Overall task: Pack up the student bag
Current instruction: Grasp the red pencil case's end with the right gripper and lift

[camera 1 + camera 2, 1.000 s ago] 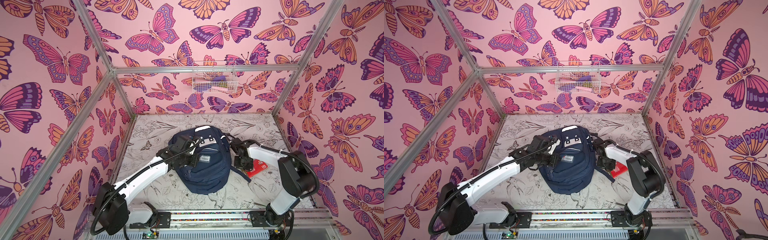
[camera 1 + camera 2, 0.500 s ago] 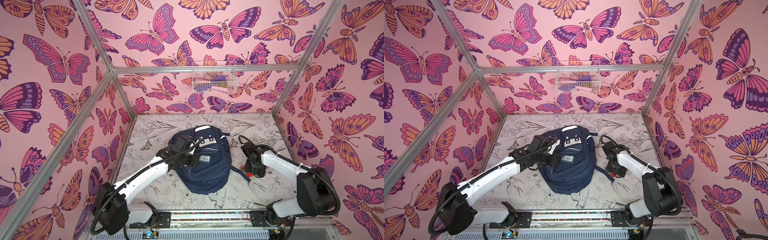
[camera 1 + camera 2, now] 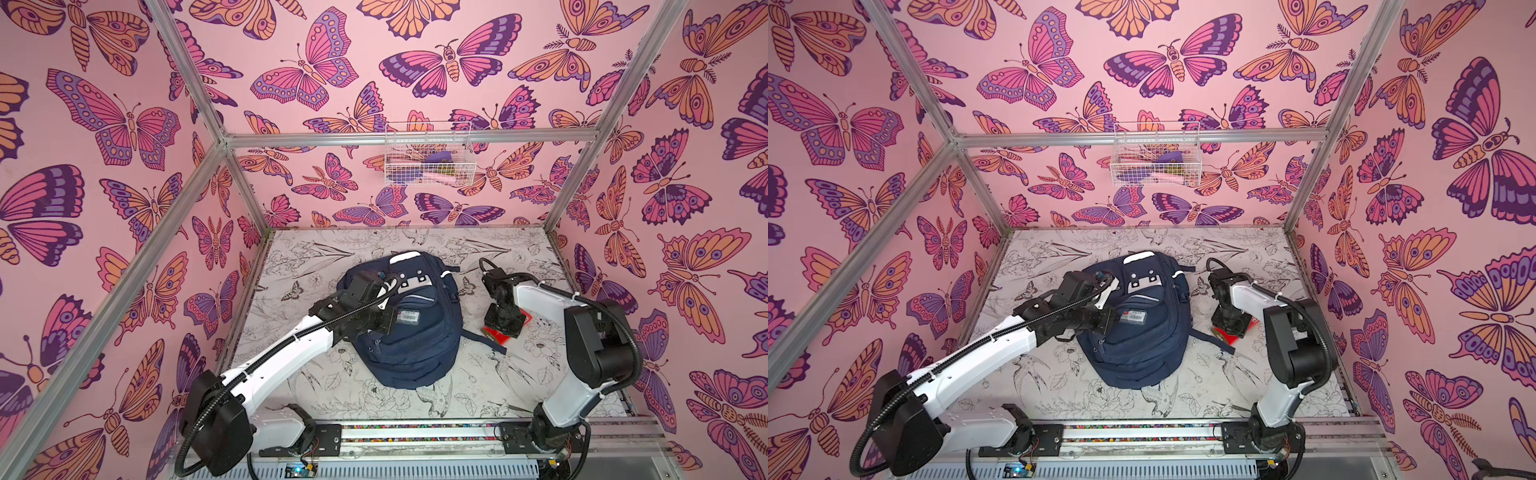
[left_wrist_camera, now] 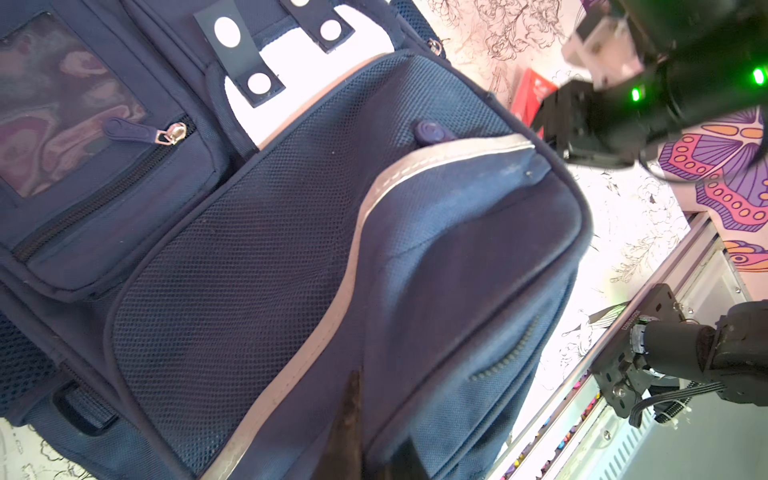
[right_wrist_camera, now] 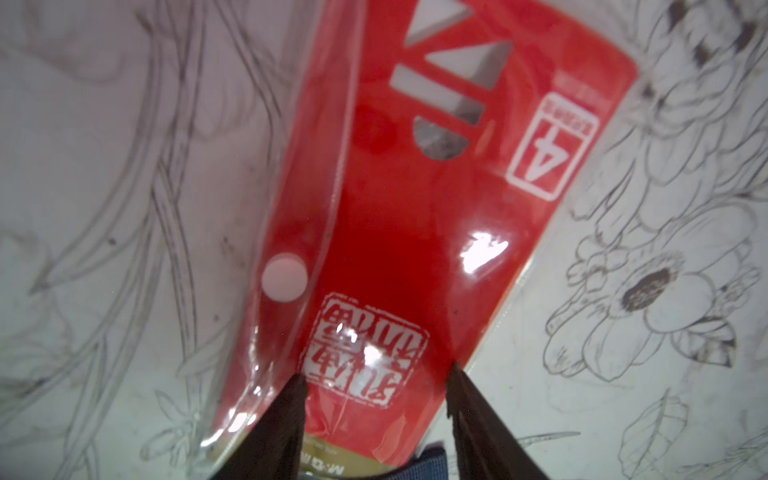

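Note:
The student bag (image 3: 411,332) (image 3: 1142,345), navy with white stripes, lies flat in the middle of the table in both top views. My left gripper (image 3: 388,322) (image 4: 374,436) rests on its front and is shut, pinching a fold of the bag's fabric (image 4: 436,291) beside a pale stripe. To the right of the bag a flat red packet (image 5: 415,208) (image 3: 500,336) lies on the table. My right gripper (image 5: 378,374) (image 3: 503,324) hangs just over it, open, its two dark fingertips (image 5: 299,390) straddling the packet's near end.
One bag strap (image 3: 484,338) trails across the table to the red packet, its end (image 5: 428,461) showing between my right fingers. A white wire basket (image 3: 428,160) with small items hangs on the back wall. A metal rail (image 3: 415,432) runs along the front edge.
My right gripper moved away from the bag's right side to over the red packet, and its jaws opened wider. The left gripper and the bag have not moved.

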Available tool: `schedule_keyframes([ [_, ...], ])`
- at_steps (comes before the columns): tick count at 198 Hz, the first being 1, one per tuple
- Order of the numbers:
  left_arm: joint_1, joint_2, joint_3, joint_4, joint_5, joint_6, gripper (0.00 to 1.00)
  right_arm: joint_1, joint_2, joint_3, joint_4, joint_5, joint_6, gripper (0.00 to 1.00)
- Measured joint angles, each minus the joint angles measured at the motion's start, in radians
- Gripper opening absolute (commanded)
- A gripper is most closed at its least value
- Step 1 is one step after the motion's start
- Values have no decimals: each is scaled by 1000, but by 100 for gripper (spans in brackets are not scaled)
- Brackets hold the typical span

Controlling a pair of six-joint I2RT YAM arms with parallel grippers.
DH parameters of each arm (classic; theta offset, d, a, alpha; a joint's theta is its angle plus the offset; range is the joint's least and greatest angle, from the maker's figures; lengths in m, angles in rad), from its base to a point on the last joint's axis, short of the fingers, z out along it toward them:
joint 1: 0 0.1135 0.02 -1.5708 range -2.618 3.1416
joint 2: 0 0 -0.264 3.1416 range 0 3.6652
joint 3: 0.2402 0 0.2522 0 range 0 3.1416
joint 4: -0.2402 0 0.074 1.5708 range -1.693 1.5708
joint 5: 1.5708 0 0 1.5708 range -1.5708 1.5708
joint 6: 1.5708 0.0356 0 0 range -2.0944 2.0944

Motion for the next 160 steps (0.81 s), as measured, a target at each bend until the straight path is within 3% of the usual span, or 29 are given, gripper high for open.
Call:
schedule_keyframes([
  [47,-5,0,0,0,-6,3,0,24,12,126,-54,87,-55,48],
  [122,-5,0,0,0,-7,3,0,99,136,159,-58,60,-31,45],
  [160,-5,0,0,0,-6,3,0,116,137,146,-43,50,-19,18],
])
